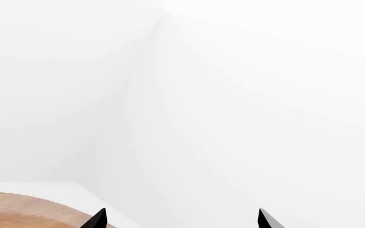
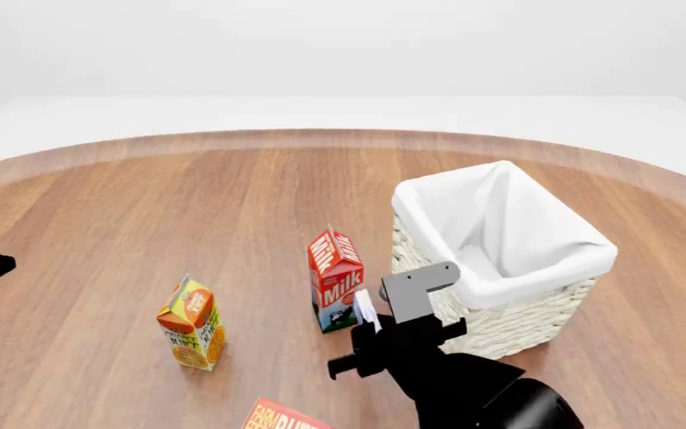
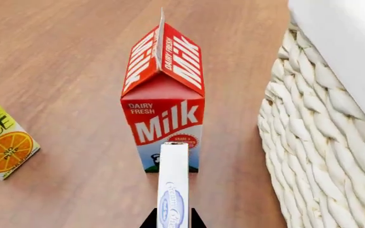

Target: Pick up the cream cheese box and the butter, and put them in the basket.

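- Right wrist view showed your right gripper (image 3: 173, 223) with its fingertips narrow and clamped on the cream cheese box (image 3: 173, 185), which stood edge-on between them, in front of the milk carton (image 3: 163, 99) and clear of it.
- Cream cheese box: thin, light and, by my judgement, stiff enough for a pinch across its flat faces; you held it near one end, so it could pivot if bumped.
- Head view placed that held box (image 2: 366, 308) just beside the wicker wall of the basket (image 2: 557, 308), below the rim and not yet over the opening.
- Basket: white liner (image 2: 522, 223) folded over the rim; the part of the inside that showed held nothing, though the near corner was hidden by the wall.
- Butter (image 2: 286, 417) lay flat on the table (image 2: 140, 206) at the near edge of the head view, cut off by the frame; it looked like a rigid box, heavier than the cheese, best taken across its narrow sides.
- Orange juice carton (image 2: 193, 323) stood upright between butter and milk carton, well apart from the basket.
- Left wrist view showed your left gripper (image 1: 182, 221) as two dark tips set wide apart, holding nothing, aimed at a bare wall past the table edge.
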Robot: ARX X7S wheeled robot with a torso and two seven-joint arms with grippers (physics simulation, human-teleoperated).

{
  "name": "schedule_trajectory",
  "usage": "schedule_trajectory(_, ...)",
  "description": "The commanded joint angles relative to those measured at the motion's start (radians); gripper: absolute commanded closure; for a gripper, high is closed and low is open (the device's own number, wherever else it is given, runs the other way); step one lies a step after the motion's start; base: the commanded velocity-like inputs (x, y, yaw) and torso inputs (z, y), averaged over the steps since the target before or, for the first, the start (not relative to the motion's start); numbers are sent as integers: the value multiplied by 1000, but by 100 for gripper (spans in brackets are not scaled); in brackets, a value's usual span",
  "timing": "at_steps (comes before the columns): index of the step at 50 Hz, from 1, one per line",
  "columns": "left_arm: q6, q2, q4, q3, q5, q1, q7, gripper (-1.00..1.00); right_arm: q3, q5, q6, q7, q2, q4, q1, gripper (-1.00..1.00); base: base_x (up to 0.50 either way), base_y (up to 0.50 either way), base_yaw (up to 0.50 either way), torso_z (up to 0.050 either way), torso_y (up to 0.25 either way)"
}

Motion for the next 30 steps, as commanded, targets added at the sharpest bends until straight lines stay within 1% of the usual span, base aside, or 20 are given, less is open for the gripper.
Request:
schedule_trajectory(1,1,-2,0,3,0,-1,-3,-100,15,22,35,25,13,-99,13,100,0,0,0,0,0)
schedule_trajectory(30,6,-9,2,2,-5,3,-8,-100,115,140,155,145,43,-307,64,100,0,0,0,0,1)
